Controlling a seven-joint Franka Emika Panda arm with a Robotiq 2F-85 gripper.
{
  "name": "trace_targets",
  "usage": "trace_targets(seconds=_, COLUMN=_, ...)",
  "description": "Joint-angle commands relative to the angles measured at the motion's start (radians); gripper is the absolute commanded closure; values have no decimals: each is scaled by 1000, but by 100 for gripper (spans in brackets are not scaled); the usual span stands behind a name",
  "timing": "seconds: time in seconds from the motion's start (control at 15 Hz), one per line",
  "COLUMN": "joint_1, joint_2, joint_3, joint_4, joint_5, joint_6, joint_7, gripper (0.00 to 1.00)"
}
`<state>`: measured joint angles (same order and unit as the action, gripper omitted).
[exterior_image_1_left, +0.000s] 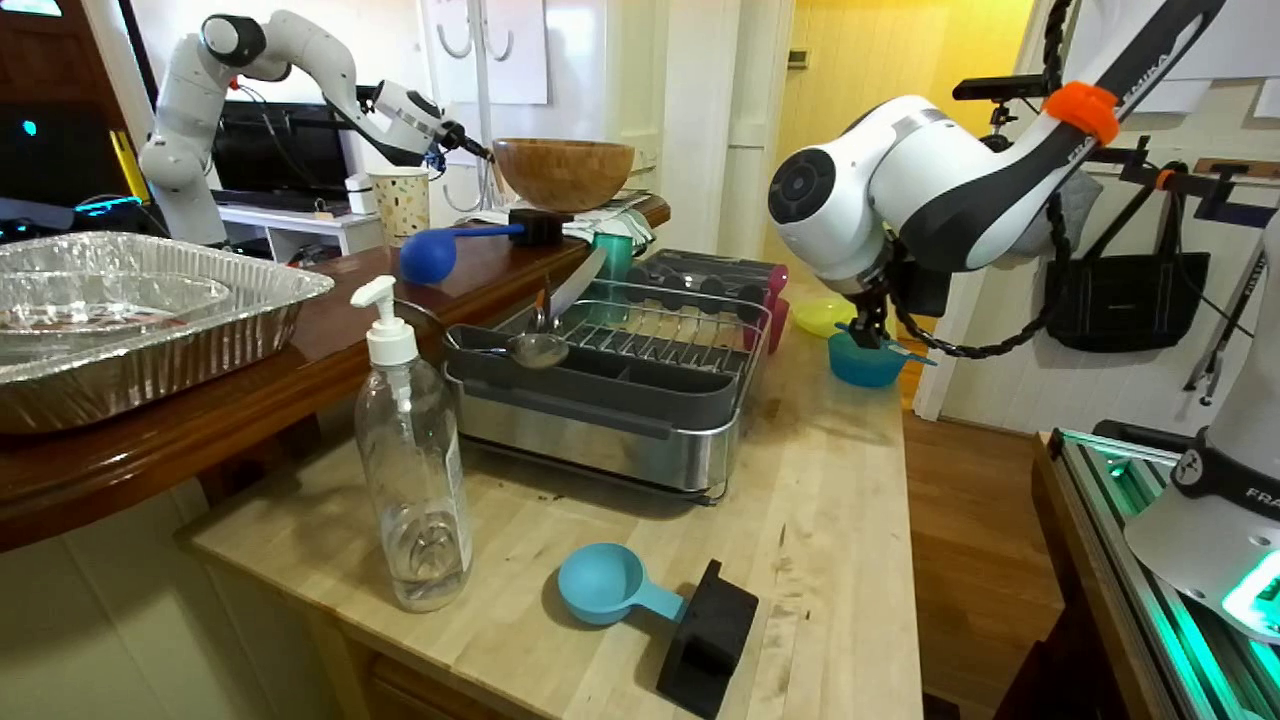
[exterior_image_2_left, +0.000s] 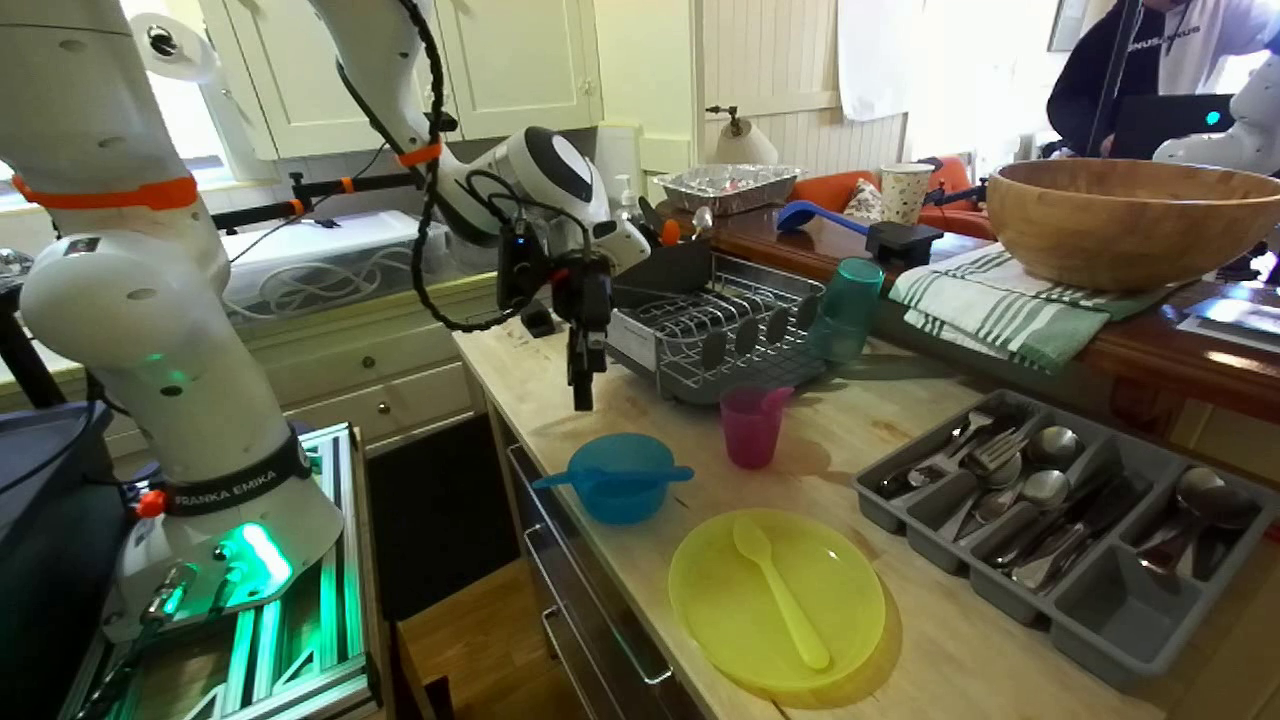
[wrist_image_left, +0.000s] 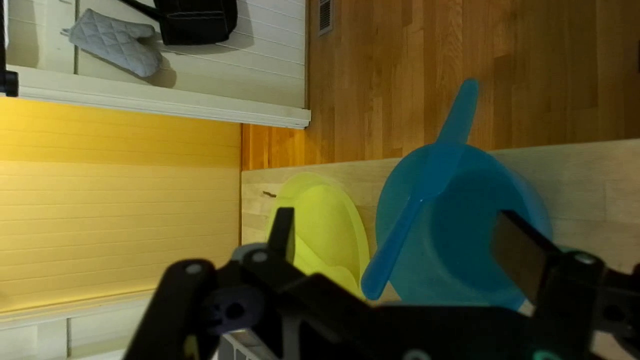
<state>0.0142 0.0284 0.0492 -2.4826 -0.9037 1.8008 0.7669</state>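
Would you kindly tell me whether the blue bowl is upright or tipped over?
The blue bowl is upright: its mouth faces up, a blue utensil across it.

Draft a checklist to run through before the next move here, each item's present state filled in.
1. Gripper open, holding nothing: ok, jaws apart in the wrist view.
2. Blue bowl untouched by the gripper: ok, a gap shows in an exterior view.
3. Blue utensil across the bowl's rim: ok, both ends overhang.
4. Bowl well inside the countertop edge: not ok, close to it.
5. Utensil steady if nudged: cannot tell.
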Motion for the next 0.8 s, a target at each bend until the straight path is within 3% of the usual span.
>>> trace_targets(seconds=0.0, joint_1=1, joint_2=-11, joint_3=-14, joint_4=28, joint_5=0, joint_6=23, joint_7=-8, gripper=0)
trace_targets(seconds=0.4, joint_1=-21, joint_2=-63, joint_3=-44, joint_4=44, joint_5=62, joint_6=179, joint_7=-56, gripper=0)
trace_targets(seconds=0.73, joint_1=-57, joint_2=-105, joint_3=-93, joint_4=26, joint_5=130, joint_6=401, joint_7=-97, gripper=0)
